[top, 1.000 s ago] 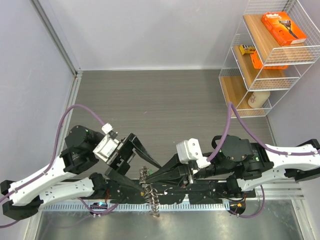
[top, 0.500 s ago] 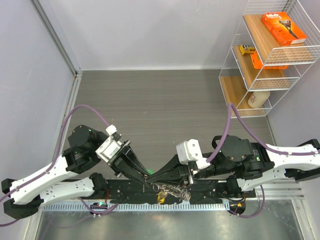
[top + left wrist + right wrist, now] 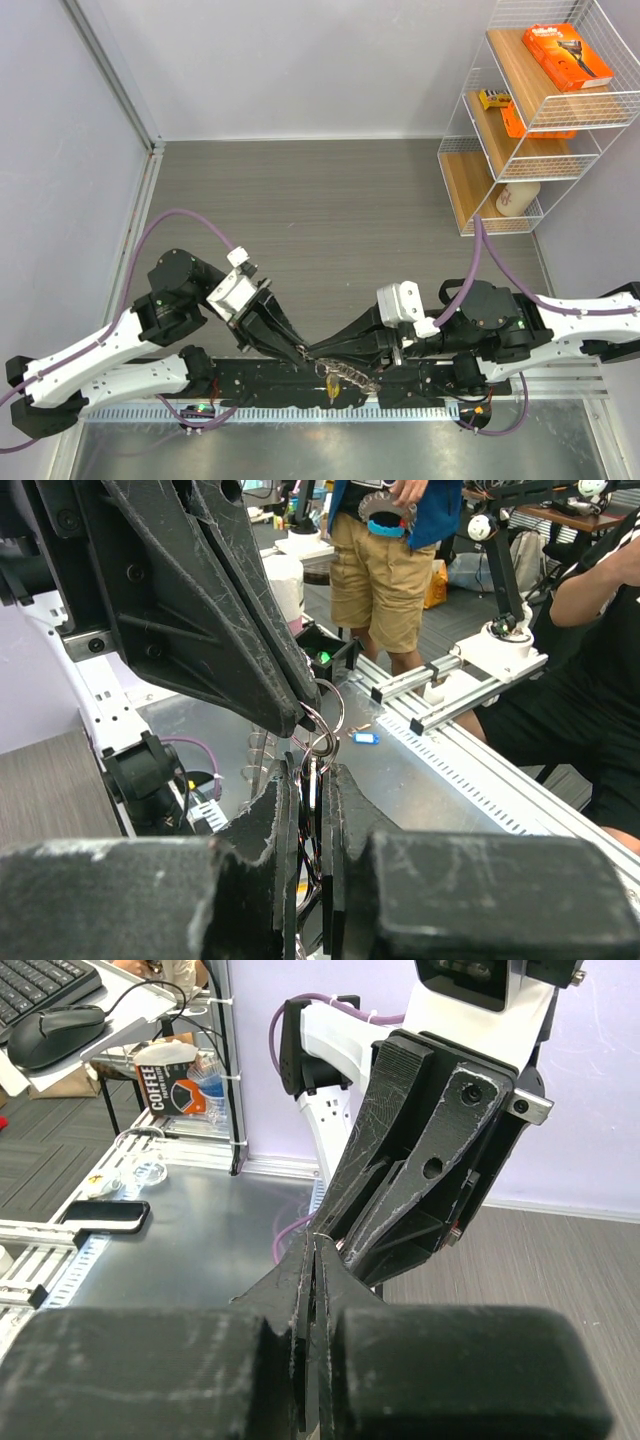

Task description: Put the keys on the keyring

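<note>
Counter [image 3: 330, 200]: grey, wood-grained, matte, with a metal strip along its near edge. Shelf [image 3: 470, 130]: white wire rack at far right with wooden boards carrying orange boxes, well apart from the work. Both arms, white shells over black joints with purple cables, reach inward and meet at the near edge between their bases. Left tool [image 3: 300, 350]: black, scuffed, wedge-shaped fingers drawn almost together, clenched on the keyring [image 3: 326, 708] from below in its own wrist view. What exactly sits in the narrow gap is too dark to tell apart. Right tool [image 3: 316, 351]: fingers fully pressed together and tapering to a point, nipping the thin silver wire loop at its tip. The two tools stand tip to tip, with the keyring held between them above the metal strip. Chain [image 3: 348, 374]: silver, linked metal, hanging just beside the tips on the right-arm side, with one brass-coloured piece lowest.
</note>
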